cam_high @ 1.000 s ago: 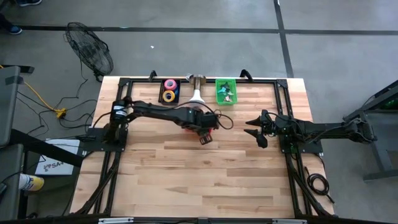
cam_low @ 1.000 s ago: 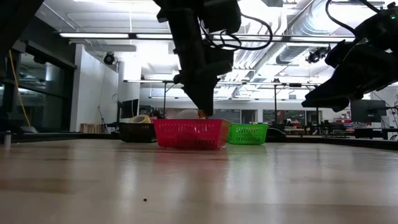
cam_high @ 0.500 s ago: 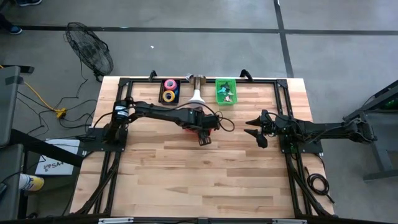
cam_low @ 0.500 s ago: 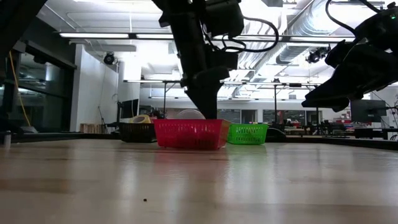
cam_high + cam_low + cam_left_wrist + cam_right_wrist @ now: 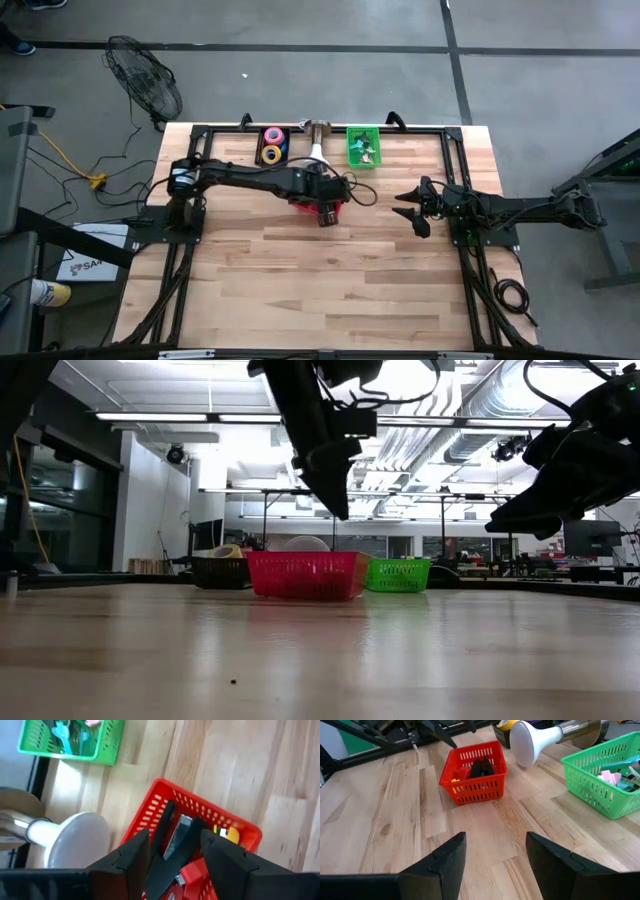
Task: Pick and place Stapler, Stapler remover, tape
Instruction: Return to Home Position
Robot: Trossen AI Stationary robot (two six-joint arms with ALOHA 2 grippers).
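Staplers [image 5: 182, 831], red, yellow and black, are lying in the red basket [image 5: 475, 790] just twelve o'clock of table centre. I'm holding the left gripper [image 5: 175, 840] above it, fingers apart, empty. At twelve o'clock, tape rolls [image 5: 272, 144] are filling the black basket [image 5: 260, 146]. Staple removers [image 5: 366, 150] are filling the green basket [image 5: 350, 148]. Right gripper [image 5: 408, 212] is waiting at three o'clock, fingers apart.

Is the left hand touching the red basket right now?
Apart. The low view shows the left hand hanging above the red basket, with the room's background visible between it and the basket's rim.
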